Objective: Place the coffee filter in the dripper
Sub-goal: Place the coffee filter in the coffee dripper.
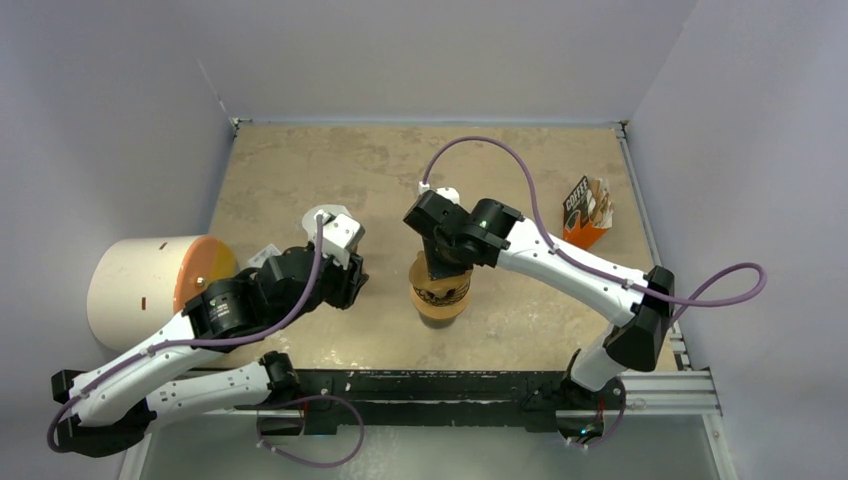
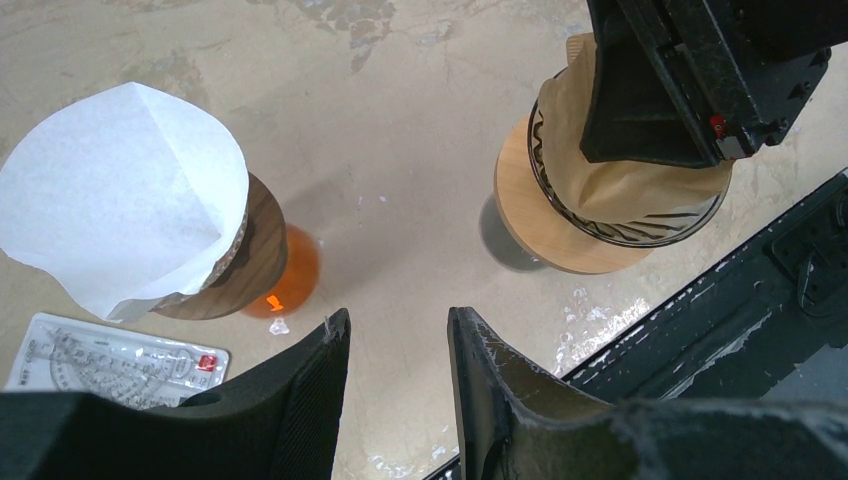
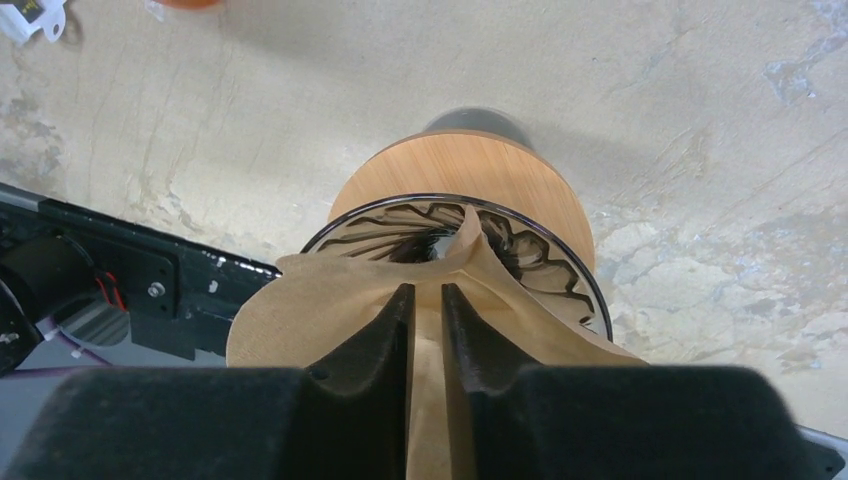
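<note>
both jaws of the right gripper stand nearly together, pinching a fold of the coffee filter, which lies crumpled in the dripper mouth; the left gripper hangs half open.

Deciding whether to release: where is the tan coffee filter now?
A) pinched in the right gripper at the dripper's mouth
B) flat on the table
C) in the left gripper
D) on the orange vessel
A: the right wrist view shows the coffee filter creased between the fingers of the right gripper, at the mouth of the dripper.
</note>
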Controlling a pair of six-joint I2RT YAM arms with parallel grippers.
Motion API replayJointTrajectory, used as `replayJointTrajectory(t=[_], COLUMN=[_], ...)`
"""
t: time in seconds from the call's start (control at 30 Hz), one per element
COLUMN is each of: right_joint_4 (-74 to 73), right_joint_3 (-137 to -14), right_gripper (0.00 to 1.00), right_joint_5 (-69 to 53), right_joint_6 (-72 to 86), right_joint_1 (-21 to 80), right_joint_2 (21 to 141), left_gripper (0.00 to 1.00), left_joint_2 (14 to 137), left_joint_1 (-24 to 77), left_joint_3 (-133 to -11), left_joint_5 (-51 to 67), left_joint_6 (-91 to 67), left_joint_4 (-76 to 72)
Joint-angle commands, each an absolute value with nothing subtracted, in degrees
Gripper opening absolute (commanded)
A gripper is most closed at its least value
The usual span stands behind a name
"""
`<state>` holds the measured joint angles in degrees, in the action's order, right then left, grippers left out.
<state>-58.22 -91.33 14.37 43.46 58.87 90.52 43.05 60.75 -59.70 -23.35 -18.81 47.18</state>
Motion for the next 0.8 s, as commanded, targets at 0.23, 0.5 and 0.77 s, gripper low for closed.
replayJointTrajectory(t=[0.23,0.5,0.77], right_joint_4=[-59.1,-57.4,-57.5], right_joint_3=[-92.4,-90.5,-89.2], right_gripper=[0.00,0.00,0.00], right_joint_5=[16.5,15.4,14.1], right_joint_6=[44.1,43.9,43.7], right_joint_1=[59.2,59.2,59.3], right_joint_2=[92.8,93.8,91.1], left_gripper=[0.39,0.39,0.39], left_joint_2=[42.7,42.5,42.6], left_joint_1=[60.4,60.4,60.4], left_joint_3=[-59.5,-59.4,-59.4], left_joint_5=[-22.9,-23.0,-23.0], left_joint_6=[-17.8,-17.8,-17.8], left_joint_4=[45.1,45.1,45.2])
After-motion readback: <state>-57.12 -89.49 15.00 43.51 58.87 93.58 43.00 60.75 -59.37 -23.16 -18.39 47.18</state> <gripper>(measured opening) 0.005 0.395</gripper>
